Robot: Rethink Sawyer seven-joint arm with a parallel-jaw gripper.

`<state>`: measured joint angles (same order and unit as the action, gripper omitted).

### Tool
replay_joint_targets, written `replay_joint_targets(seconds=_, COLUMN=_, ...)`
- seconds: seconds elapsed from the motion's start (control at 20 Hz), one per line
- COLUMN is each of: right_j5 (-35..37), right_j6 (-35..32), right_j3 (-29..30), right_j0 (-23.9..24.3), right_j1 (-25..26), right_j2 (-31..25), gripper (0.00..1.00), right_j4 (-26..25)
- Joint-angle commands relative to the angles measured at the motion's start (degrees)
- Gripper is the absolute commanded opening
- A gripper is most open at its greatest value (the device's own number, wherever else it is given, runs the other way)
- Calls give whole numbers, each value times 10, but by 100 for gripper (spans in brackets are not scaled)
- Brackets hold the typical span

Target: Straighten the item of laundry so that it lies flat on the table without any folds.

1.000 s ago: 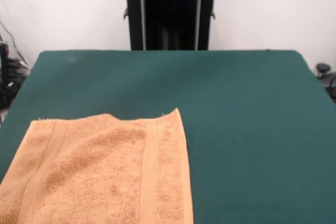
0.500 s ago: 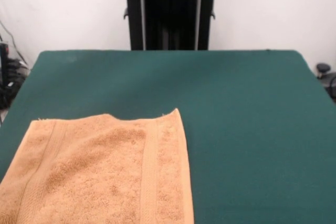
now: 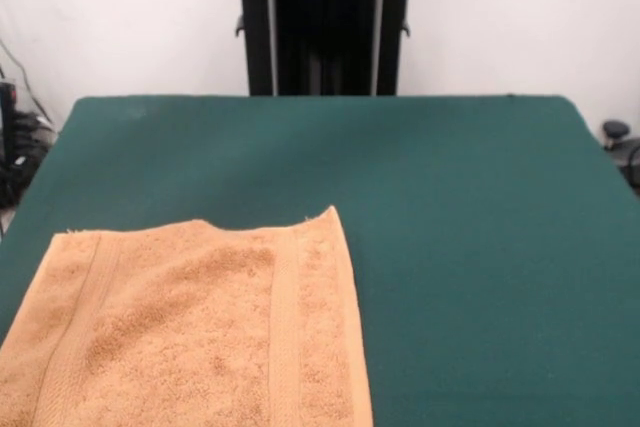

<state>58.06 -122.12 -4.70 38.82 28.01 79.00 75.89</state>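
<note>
Lying spread on the table (image 3: pixel 470 207), the towel (image 3: pixel 190 332) looks flat.

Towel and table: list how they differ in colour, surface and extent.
The towel is orange-tan; the table is dark green. The towel has a looped pile with a woven band near each side edge; the table looks smooth and plain. The towel covers only the near left part; the table is far larger. Both are roughly rectangular.

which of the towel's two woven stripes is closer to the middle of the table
The stripe by the towel's picture-right edge; the other stripe runs along the side nearest the table's left border.
</note>
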Motion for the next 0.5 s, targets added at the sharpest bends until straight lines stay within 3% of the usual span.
replay_joint_targets(seconds=0.05, right_j5=-56, right_j6=130, right_j3=33, right_j0=-8, right_j1=65, right_j2=33, gripper=100, right_j4=-8)
replay_joint_targets(seconds=0.5, right_j5=-40, right_j6=151, right_j3=32, right_j0=-5, right_j1=64, right_j2=44, gripper=100, right_j4=0)
